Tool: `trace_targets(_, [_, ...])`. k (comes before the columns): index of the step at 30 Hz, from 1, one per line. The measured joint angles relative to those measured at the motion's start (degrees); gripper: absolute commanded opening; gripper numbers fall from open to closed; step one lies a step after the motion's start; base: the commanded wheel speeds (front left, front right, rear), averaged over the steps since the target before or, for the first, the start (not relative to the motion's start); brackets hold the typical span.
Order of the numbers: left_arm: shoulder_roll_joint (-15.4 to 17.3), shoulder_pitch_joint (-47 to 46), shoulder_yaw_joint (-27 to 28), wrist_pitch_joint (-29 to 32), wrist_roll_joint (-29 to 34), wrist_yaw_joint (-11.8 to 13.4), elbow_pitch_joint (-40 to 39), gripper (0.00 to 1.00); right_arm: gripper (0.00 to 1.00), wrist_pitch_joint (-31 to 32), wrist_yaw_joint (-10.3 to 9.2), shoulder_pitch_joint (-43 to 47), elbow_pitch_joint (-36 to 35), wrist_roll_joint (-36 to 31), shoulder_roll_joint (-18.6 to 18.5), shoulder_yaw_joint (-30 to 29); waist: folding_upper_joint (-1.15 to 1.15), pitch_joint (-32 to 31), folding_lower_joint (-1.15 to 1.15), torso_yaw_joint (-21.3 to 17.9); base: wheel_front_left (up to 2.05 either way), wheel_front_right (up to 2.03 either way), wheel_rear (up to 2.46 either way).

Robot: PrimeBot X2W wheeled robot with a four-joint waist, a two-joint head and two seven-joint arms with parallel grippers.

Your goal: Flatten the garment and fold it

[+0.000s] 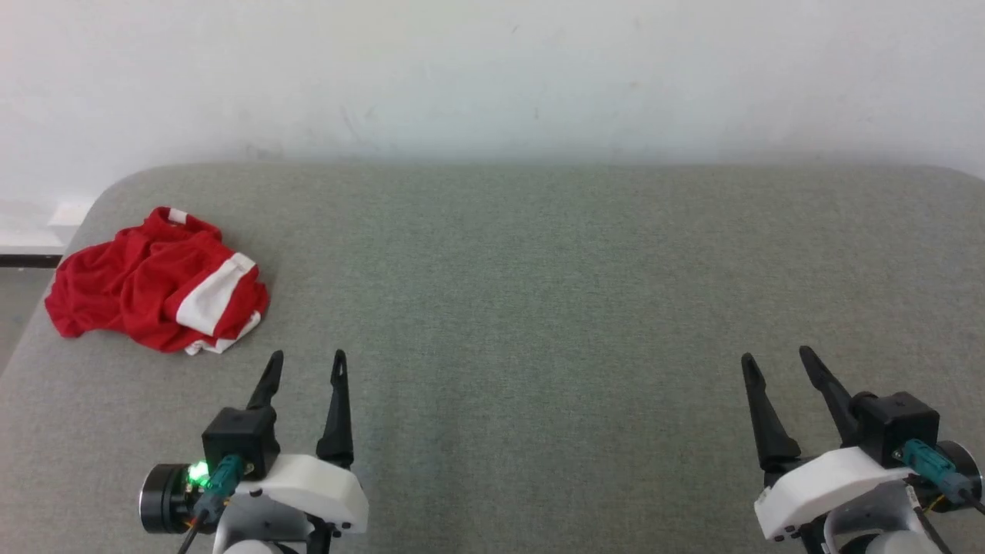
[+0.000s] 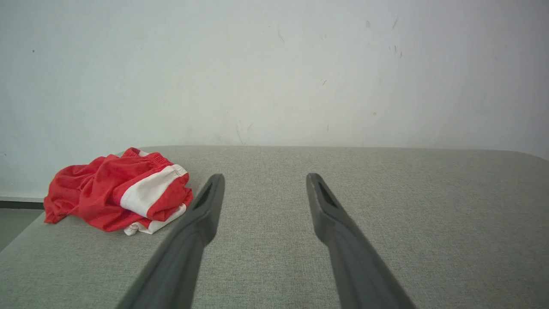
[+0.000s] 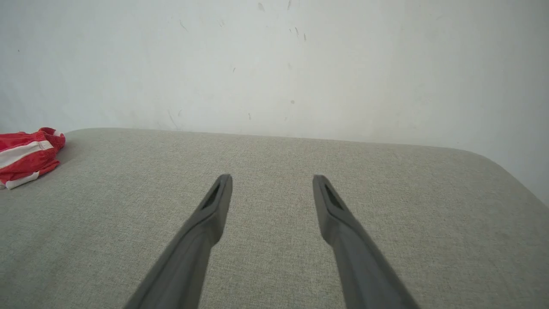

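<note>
Garment — bright red thin fabric, white bands — lies crumpled by the left edge of the grey padded table. My left gripper and right gripper stand spread, empty. I fear pinching several layers, or dragging it overboard.

Light was bright, even and diffuse; its source could not be told. Wall was washed pale, dimming toward the right side in the left wrist view. Only a faint soft shadow lay beside the garment on the grey surface. Fingers of the left gripper were soft near the lens, sharper at the tips; head view was slightly grainy.
</note>
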Motion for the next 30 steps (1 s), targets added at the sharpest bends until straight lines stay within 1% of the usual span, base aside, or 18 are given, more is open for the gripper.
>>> trace_targets(10, [0.0, 1.1, -0.3, -1.2, -0.7, 0.4, 0.0, 1.0, 1.0, -1.2, 0.0, 0.5, 0.5, 1.0, 0.0, 0.1, 0.0, 0.0, 0.0, 3.3, 0.0, 0.0, 0.0])
trace_targets(30, [0.0, 1.9, -1.2, -3.5, -3.2, 1.9, 0.3, 1.0, 1.0, -3.6, 0.0, 1.6, 1.6, 3.0, 0.0, 0.8, 0.0, 0.3, 0.0, 10.8, 0.0, 0.0, 0.0])
